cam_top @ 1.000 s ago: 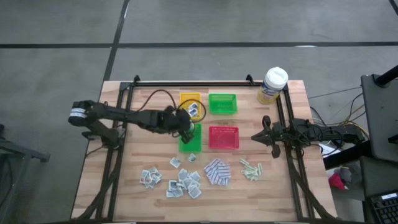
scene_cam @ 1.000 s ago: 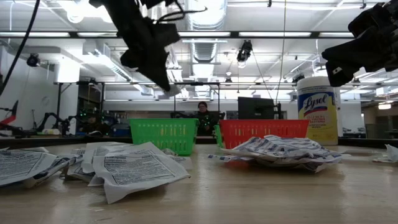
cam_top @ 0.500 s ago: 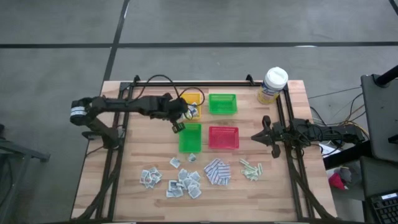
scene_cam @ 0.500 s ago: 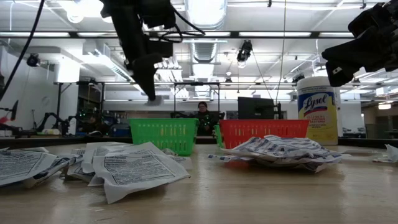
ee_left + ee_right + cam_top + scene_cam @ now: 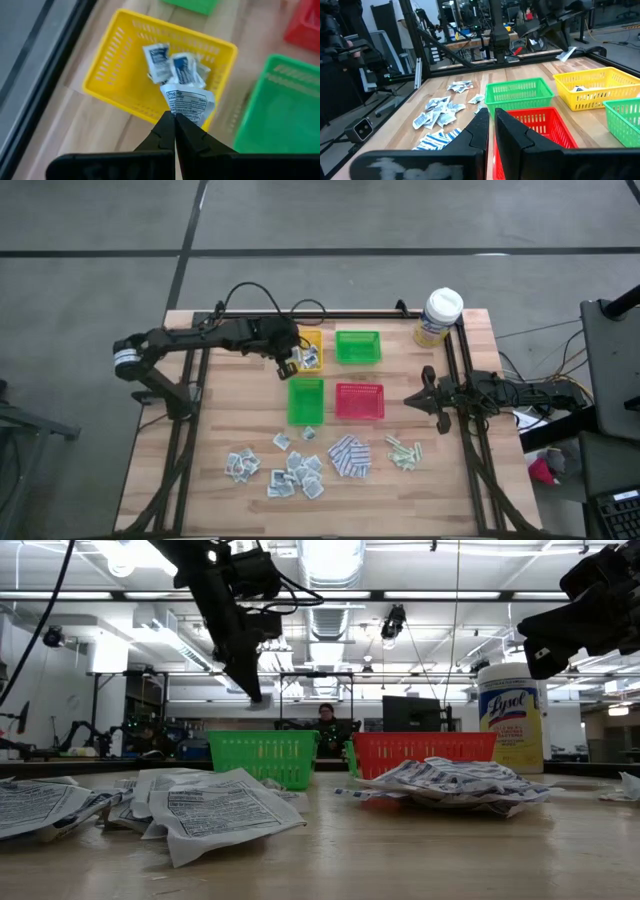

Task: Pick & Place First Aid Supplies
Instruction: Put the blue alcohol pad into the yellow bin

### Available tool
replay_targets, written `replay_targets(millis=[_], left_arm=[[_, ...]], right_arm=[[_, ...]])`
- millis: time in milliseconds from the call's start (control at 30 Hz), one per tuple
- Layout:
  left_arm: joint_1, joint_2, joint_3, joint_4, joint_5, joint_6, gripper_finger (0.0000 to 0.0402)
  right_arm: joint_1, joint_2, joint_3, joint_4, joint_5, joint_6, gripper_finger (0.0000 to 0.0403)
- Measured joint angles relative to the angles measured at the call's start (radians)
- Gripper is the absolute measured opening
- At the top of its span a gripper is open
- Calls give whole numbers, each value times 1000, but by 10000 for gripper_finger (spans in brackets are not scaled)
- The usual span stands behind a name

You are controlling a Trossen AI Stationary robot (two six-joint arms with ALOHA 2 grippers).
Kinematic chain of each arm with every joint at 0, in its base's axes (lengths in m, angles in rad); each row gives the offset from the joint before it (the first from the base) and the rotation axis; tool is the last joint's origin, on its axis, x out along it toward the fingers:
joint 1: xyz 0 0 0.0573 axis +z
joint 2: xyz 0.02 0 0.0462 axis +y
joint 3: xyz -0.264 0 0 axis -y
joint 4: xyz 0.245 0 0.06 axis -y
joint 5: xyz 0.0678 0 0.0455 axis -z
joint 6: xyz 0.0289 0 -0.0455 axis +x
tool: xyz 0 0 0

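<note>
My left gripper (image 5: 283, 367) is shut on a white-grey sachet (image 5: 189, 102) above the near wall of the yellow tray (image 5: 107, 75), which holds a few sachets (image 5: 172, 67). It also shows in the low view (image 5: 252, 690). My right gripper (image 5: 408, 400) waits at the table's right side, shut and empty, pointing at the red tray (image 5: 360, 400). White-grey sachets (image 5: 283, 470), blue-and-white pads (image 5: 349, 456) and pale green strips (image 5: 404, 452) lie flat on the near part of the table. My left gripper pinches the sachet by its edge (image 5: 176, 111) between its two fingertips. The fingers come from above, pointing down. The sachet sticks out beyond the tips, lifted clear, over the yellow tray's near wall.
A green tray (image 5: 306, 400) stands near the left gripper, next to the red tray. A second green tray (image 5: 358, 346) stands beside the yellow one. A yellow canister with a white lid (image 5: 438, 317) stands at the far right corner. A person (image 5: 325, 720) sits in the room beyond.
My left gripper has gone from over the near green tray toward the table's far edge, to the yellow tray, staying shut on the sachet, which stays clear of the table.
</note>
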Motion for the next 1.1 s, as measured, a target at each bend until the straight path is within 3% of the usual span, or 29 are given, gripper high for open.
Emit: replay_targets(millis=[300, 800, 1100], left_arm=[[43, 65, 40, 39, 47, 1, 0], [110, 441, 506, -258, 156, 126, 0], [132, 481, 527, -302, 177, 125, 0]], right_arm=[[0, 0, 0, 0, 0, 0, 28], [0, 0, 0, 0, 0, 0, 28], [0, 0, 0, 0, 0, 0, 28]])
